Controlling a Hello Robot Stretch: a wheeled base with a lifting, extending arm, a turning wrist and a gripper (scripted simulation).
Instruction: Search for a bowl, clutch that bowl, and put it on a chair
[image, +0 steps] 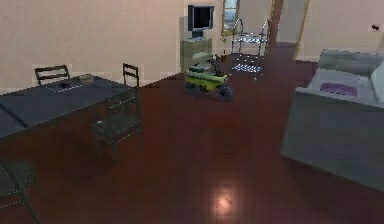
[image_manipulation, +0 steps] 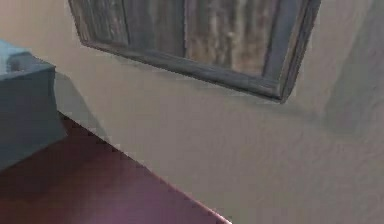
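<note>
A: Nearest chair (image: 14, 186) is sitting at the forward view's bottom left corner, just beside the dark table (image: 40, 104).

B: Bowl?

A: The robot isn't making one out for certain. A small flat thing (image: 68, 85) is lying on the tabletop's far side, too small to name. A yellow-green wheeled vehicle is sitting on the floor well beyond, near a wire cart (image: 248, 45).

B: Gripper?

A: Cannot tell how its fingers are standing.

B: Risks?

A: Likely the base is risking a clip on the pulled-out chair (image: 117, 124) if it's turning in tight toward the table. The grey sofa (image: 330, 125) is crowding the other side. Taking that flat thing for a bowl would be wasting an approach.
</note>
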